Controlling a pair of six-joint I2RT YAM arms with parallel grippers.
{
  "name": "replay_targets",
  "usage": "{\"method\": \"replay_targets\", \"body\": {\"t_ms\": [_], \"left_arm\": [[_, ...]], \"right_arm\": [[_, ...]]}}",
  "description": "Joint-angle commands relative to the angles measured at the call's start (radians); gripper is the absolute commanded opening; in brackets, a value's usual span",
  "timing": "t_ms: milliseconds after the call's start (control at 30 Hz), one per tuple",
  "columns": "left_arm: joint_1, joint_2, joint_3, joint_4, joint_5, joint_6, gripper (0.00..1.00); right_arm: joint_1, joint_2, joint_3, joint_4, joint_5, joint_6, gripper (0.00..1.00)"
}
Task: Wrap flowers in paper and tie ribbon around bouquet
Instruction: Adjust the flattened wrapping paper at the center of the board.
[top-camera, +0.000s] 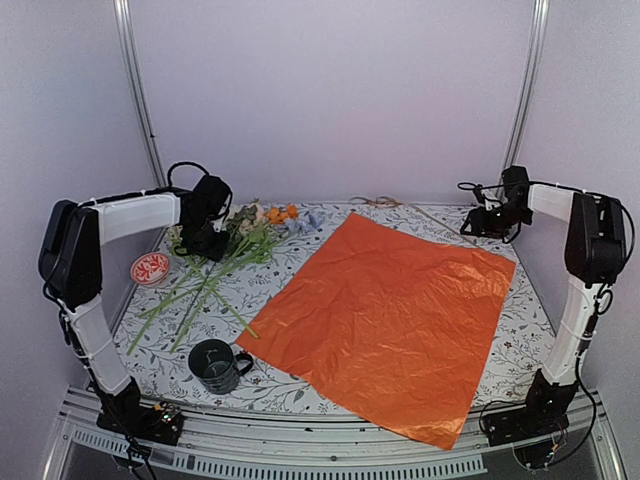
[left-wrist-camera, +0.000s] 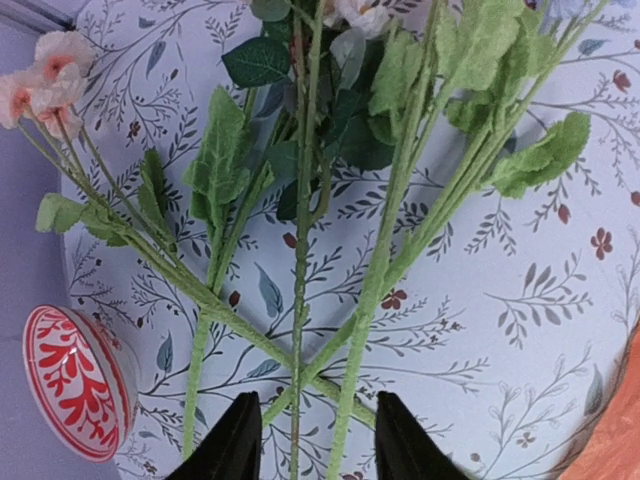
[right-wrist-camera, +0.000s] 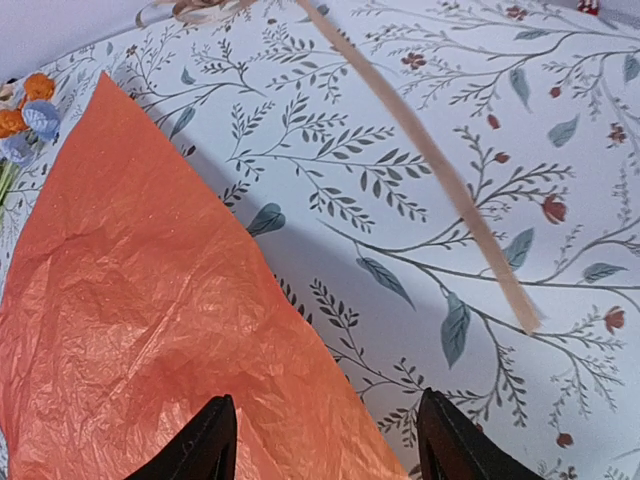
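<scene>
I see the paper (top-camera: 385, 320) lying flat, orange side up, across the table's centre and right. The flowers (top-camera: 225, 265) lie loose just left of it, heads toward the far side. The ribbon (right-wrist-camera: 440, 180) trails near the far edge.

The dark mug (top-camera: 215, 365) stands upright at near left; I cannot tell its contents. The red-and-white bowl (left-wrist-camera: 75, 385) sits left of the stems.

The left gripper (left-wrist-camera: 318, 405) points down over the stems, jaws apart, stems showing between them. The right gripper (right-wrist-camera: 328, 400) hovers at the paper's far-right edge, jaws apart and free.
</scene>
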Motion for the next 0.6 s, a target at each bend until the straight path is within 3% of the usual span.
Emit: {"method": "replay_targets", "body": {"t_ms": [0, 200, 567], "left_arm": [[0.02, -0.038, -0.065, 0.011, 0.109, 0.037, 0.32], [0.026, -0.025, -0.116, 0.132, 0.146, 0.12, 0.43], [0.037, 0.088, -0.096, 0.12, 0.097, 0.11, 0.35]], "right_arm": [[0.057, -0.196, -0.089, 0.067, 0.125, 0.085, 0.64], [0.164, -0.306, -0.229, 0.103, 0.079, 0.11, 0.64], [0.2, -0.294, -0.276, 0.083, 0.116, 0.105, 0.64]]}}
